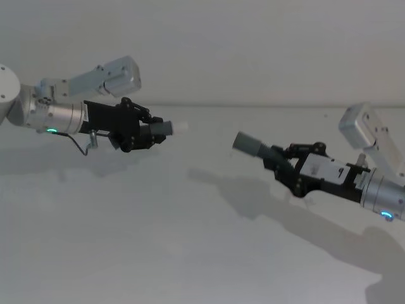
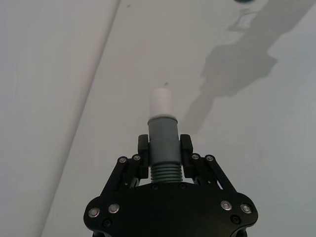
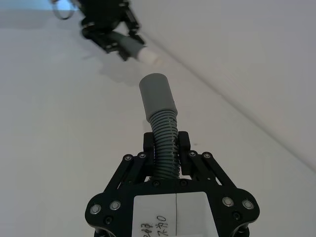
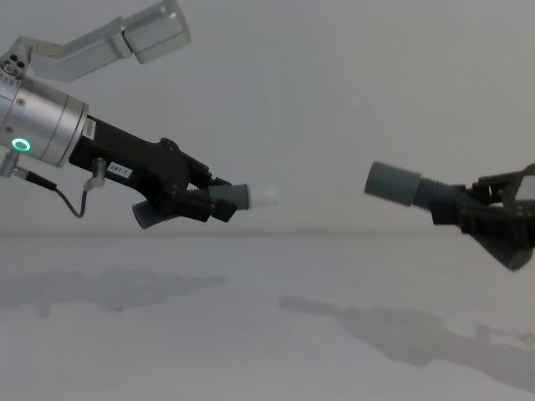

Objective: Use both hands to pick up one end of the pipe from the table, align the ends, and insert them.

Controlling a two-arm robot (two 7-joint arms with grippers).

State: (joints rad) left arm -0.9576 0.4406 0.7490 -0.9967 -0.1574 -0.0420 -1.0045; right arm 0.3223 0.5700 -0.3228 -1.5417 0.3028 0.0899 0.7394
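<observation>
I have both arms raised above the table, each carrying 1 piece of the pipe.

In the head view my left gripper sits at about 10 o'clock. Its 2 black fingers are drawn in narrow and clamped on the plug piece. The left wrist view shows them pinching the base of the grey collar, just ahead of the ribbed section. The whitish plug tip sticks out clear beyond them, pointing toward 3 o'clock. A green ring light glows on that silver wrist.

My right gripper sits at about 4 o'clock in the head view. Its fingers are likewise narrowed, and they grip the socket piece on its ribbed middle. The smooth grey socket cuff juts out ahead of them, with its open mouth aimed toward 10 o'clock.

The 2 ends face each other across an open gap, well apart and not touching. In the chest view the plug tip lies at about the centre and the socket cuff at about 3 o'clock, the cuff tilted slightly upward. From the right wrist view, the left gripper and its plug tip show farther off beyond the cuff.

Both pieces are off the table, which carries the arms' shadows beneath them.
</observation>
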